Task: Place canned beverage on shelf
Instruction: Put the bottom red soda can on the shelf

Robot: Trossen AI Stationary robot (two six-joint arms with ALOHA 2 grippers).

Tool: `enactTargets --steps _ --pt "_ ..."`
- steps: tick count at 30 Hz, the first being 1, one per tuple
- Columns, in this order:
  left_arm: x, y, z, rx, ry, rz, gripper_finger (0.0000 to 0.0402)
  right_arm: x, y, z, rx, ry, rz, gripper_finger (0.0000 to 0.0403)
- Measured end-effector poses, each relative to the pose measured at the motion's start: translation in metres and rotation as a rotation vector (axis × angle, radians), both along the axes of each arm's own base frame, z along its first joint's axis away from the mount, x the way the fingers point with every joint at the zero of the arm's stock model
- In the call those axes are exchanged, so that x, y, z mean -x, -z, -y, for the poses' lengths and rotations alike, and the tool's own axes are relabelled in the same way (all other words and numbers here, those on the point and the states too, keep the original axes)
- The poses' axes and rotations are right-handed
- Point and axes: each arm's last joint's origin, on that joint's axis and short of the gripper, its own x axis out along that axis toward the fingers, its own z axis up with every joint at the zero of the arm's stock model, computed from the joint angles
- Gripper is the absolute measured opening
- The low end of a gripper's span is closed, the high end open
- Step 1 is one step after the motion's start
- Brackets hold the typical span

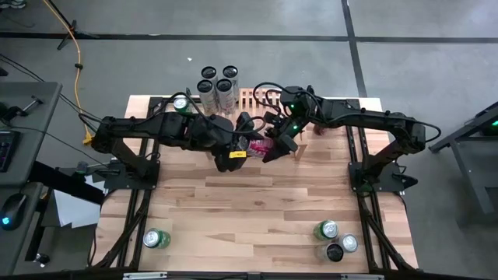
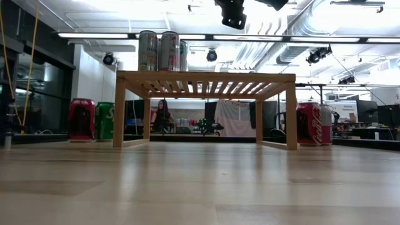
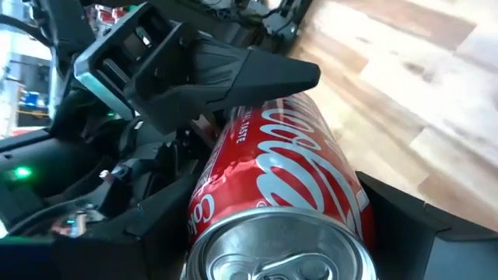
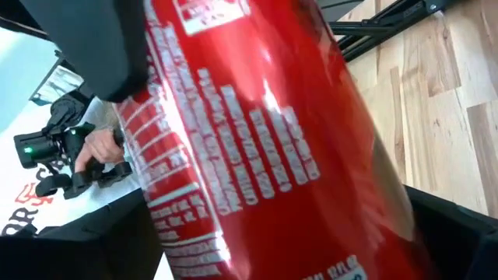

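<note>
A red Coca-Cola can (image 3: 288, 179) hangs in the air over the table's middle, and my left gripper (image 3: 280, 225) is shut on it. My right gripper (image 4: 272, 140) comes from the table's right with its fingers open on either side of the same can (image 4: 264, 140). In the high view the two grippers meet at the can (image 1: 257, 144), just in front of the shelf (image 1: 253, 98). The shelf (image 2: 206, 78) is a low light-wood rack that stands on its two side legs. Several silver cans (image 1: 218, 85) stand on its left end. My left gripper pinches the can's side wall (image 3: 354, 202) between its two fingers, coming from the table's left and slanting down. The fingers lie along the can, whose top end (image 3: 272, 253) faces the wrist. The can is lifted clear of the table. My right gripper has one finger (image 3: 257, 70) lying close over the can's side; I cannot tell whether it touches.
A green can (image 1: 180, 103) stands left of the shelf. A green can (image 1: 156, 238) sits at the near left. Three cans (image 1: 334, 241) are grouped at the near right. In the low view, red and green cans (image 2: 92, 119) and a red can (image 2: 310, 124) flank the shelf.
</note>
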Motion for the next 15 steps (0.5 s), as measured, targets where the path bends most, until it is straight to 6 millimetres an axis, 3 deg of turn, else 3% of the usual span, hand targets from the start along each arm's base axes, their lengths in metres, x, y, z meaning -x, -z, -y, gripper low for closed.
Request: enactTargets --steps 10,15 --pt "-0.0003 0.0024 0.0015 0.079 0.029 -0.014 0.0283 -0.0011 -0.0036 -0.0008 0.016 -0.024 0.055 0.0389" --pt "-0.0008 0.0021 -0.0014 0.089 0.028 -0.011 0.0283 -0.0019 -0.0035 -0.0041 0.029 -0.028 0.063 0.0353"
